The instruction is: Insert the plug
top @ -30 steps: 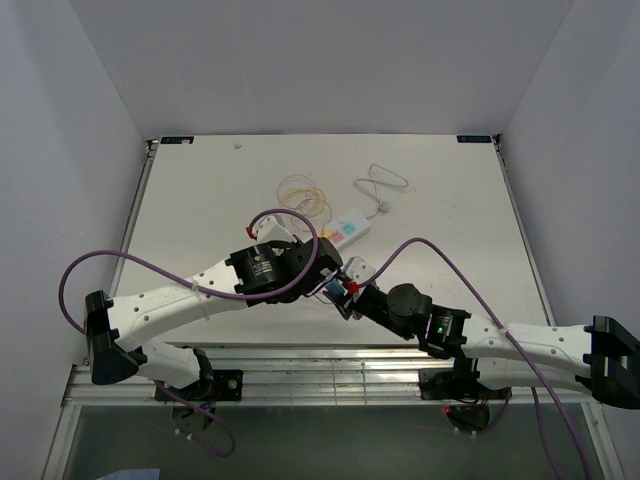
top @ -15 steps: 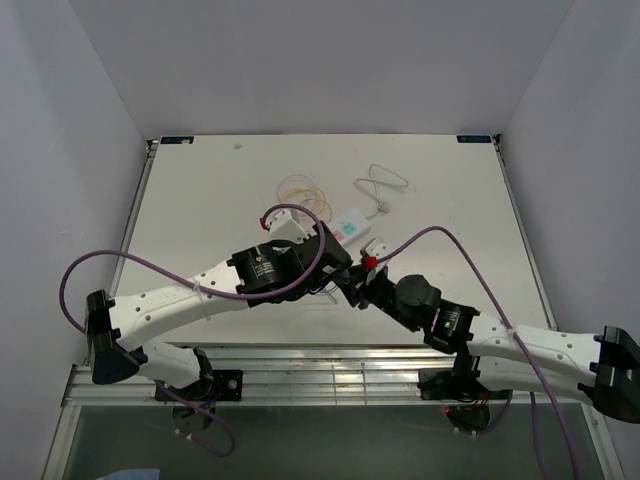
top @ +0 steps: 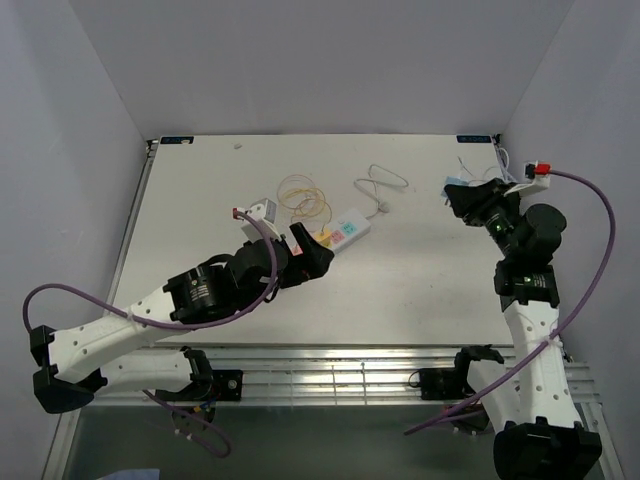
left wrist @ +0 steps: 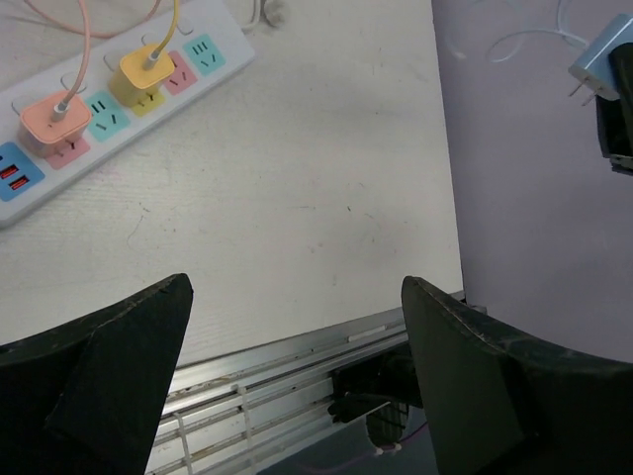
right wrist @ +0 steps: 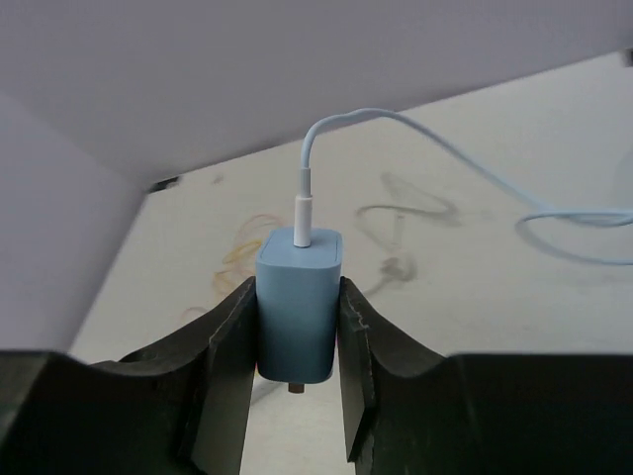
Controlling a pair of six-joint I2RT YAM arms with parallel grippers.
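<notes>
A blue plug (right wrist: pixel 300 302) on a thin white cable (right wrist: pixel 415 139) is clamped between the fingers of my right gripper (right wrist: pixel 297 346), prongs pointing down. In the top view that right gripper (top: pixel 458 195) is raised at the table's far right edge with the blue plug (top: pixel 455 183) in it. The white power strip (top: pixel 343 228) lies mid-table; a pink plug (left wrist: pixel 54 119) and a yellow plug (left wrist: pixel 146 71) sit in it. My left gripper (top: pixel 312 247) hovers just left of the strip, open and holding nothing. Its fingers (left wrist: pixel 119 366) are spread wide.
Coils of yellow and pink cable (top: pixel 305 195) lie behind the strip, and its white cord (top: pixel 382 185) loops to the right. An aluminium rail (top: pixel 330 360) runs along the near table edge. Grey walls enclose the left, back and right sides.
My left gripper has opened and risen a little. My right arm closed on the blue plug, then swung up and far to the right with it.
</notes>
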